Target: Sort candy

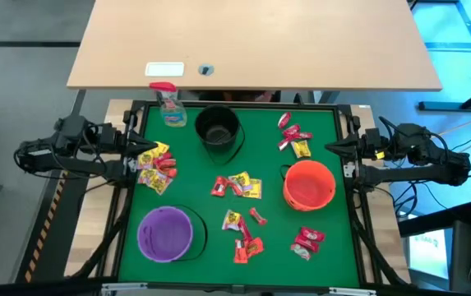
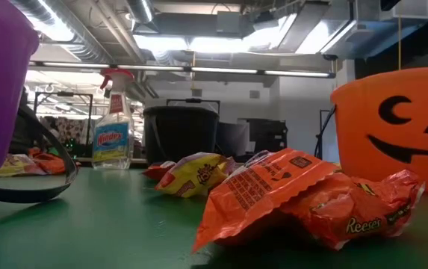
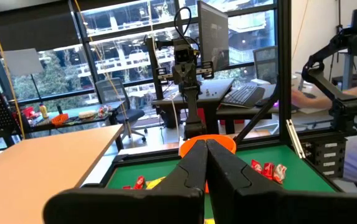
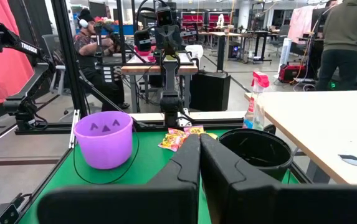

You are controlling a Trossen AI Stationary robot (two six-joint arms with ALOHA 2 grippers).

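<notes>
Candy lies in several small heaps of shiny red, yellow and orange packets on the green mat (image 1: 194, 185): at the left (image 1: 154, 164), in the middle (image 1: 237, 186), toward the near edge (image 1: 243, 234), at the far right (image 1: 293, 136) and at the near right (image 1: 307, 241). In the low view an orange packet (image 2: 303, 198) lies flat close to the camera. My left gripper (image 3: 206, 144) is shut and empty, held level above the mat's left edge (image 1: 136, 150). My right gripper (image 4: 200, 138) is shut and empty, held level above the right edge (image 1: 334, 148).
A black bucket (image 1: 217, 127) stands at the far middle, an orange pumpkin bucket (image 1: 309, 182) at the right and a purple bucket (image 1: 166, 233) at the near left. A spray bottle with a red top (image 1: 169, 103) stands at the far left corner. A wooden table (image 1: 251, 41) lies beyond.
</notes>
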